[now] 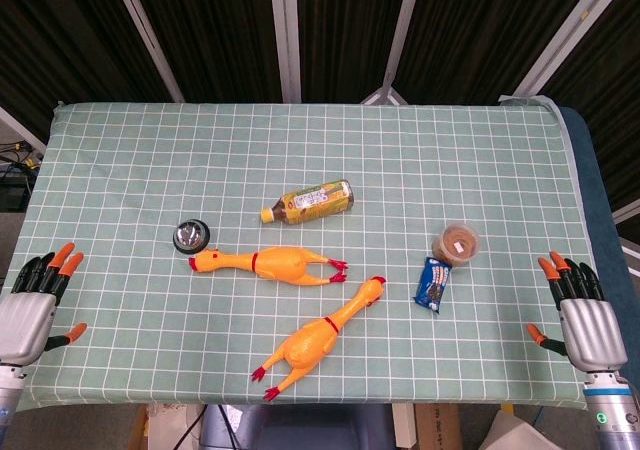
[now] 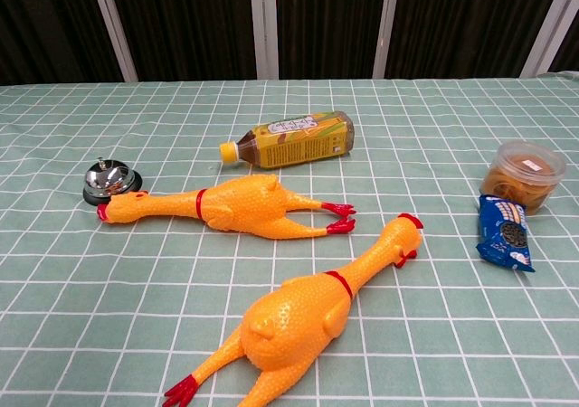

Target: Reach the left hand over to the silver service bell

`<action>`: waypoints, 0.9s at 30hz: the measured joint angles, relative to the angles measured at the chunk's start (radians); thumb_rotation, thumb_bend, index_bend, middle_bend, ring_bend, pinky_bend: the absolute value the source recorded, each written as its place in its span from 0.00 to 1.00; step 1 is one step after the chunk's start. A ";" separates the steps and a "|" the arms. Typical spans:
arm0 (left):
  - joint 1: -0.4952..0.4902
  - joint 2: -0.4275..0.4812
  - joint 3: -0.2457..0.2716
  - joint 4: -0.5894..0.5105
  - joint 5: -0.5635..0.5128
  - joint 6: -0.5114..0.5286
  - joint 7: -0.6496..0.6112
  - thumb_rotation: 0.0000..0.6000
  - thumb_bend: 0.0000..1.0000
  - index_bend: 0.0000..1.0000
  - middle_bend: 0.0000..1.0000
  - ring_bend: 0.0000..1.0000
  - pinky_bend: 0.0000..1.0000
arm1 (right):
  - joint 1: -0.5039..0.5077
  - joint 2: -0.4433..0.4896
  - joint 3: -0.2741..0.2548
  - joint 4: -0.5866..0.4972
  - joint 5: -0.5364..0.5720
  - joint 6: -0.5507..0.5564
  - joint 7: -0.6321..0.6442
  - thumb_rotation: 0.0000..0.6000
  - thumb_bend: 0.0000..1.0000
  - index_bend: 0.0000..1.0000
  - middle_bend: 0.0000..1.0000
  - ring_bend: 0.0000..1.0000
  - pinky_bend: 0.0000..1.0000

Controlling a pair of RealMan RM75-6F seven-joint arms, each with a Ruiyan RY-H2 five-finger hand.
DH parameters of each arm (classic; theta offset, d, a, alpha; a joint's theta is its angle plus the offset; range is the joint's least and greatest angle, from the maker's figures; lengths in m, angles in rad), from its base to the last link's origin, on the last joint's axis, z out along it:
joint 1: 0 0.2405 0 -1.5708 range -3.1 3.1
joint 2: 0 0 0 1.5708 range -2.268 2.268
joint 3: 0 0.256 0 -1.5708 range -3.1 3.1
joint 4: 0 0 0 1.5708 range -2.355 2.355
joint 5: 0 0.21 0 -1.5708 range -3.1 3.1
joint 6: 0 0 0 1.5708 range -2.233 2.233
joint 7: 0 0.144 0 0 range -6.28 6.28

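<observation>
The left robot hand (image 1: 35,305) hovers at the near left corner of the table (image 1: 120,160), fingers spread and holding nothing. It shows only in the head view. Open checked cloth lies between it and the things farther right.

The silver service bell (image 1: 190,236) sits left of centre on the table, well apart from the left robot hand and farther from the robot. In the chest view the bell (image 2: 109,181) stands upright on its dark base. Just beside it, on the near right side, is the head of a yellow rubber chicken (image 1: 265,263), whose beak comes very close to the bell's base; whether they touch cannot be told. This chicken (image 2: 226,210) lies lengthwise, head to the left and red feet to the right.

Behind the chicken, farther from the robot, a tea bottle (image 1: 310,202) lies on its side, cap pointing left. It is apart from the bell.

Nearer the robot, a second rubber chicken (image 1: 320,337) lies diagonally, its head toward the upper right and its feet toward the near edge.

Right of that, a blue cookie packet (image 1: 434,285) lies flat, and just behind it stands a small clear tub (image 1: 455,242) with brown contents.

The right robot hand (image 1: 580,315) hovers at the near right corner, fingers apart, holding nothing.
</observation>
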State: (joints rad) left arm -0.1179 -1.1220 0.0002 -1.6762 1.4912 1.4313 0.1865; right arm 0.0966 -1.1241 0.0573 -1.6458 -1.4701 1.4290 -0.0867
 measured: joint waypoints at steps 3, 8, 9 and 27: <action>0.000 0.000 -0.001 -0.001 -0.001 -0.002 0.001 1.00 0.15 0.00 0.00 0.00 0.00 | 0.000 0.000 0.000 0.000 0.000 0.000 0.000 1.00 0.25 0.00 0.00 0.00 0.00; -0.001 0.001 0.000 -0.003 -0.003 -0.005 0.008 1.00 0.15 0.00 0.00 0.00 0.00 | -0.001 0.003 0.000 -0.002 0.002 0.000 0.006 1.00 0.25 0.00 0.00 0.00 0.00; -0.001 0.001 0.000 -0.003 -0.003 -0.005 0.009 1.00 0.15 0.00 0.00 0.00 0.00 | -0.001 0.003 0.000 -0.002 0.002 -0.001 0.007 1.00 0.25 0.00 0.00 0.00 0.00; -0.032 -0.010 -0.017 0.005 -0.020 -0.048 0.043 1.00 0.36 0.00 0.00 0.00 0.00 | 0.001 0.005 -0.002 -0.004 0.002 -0.007 0.010 1.00 0.25 0.00 0.00 0.00 0.00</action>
State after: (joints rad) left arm -0.1497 -1.1315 -0.0169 -1.6709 1.4715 1.3836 0.2297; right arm 0.0974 -1.1195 0.0555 -1.6497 -1.4681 1.4221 -0.0771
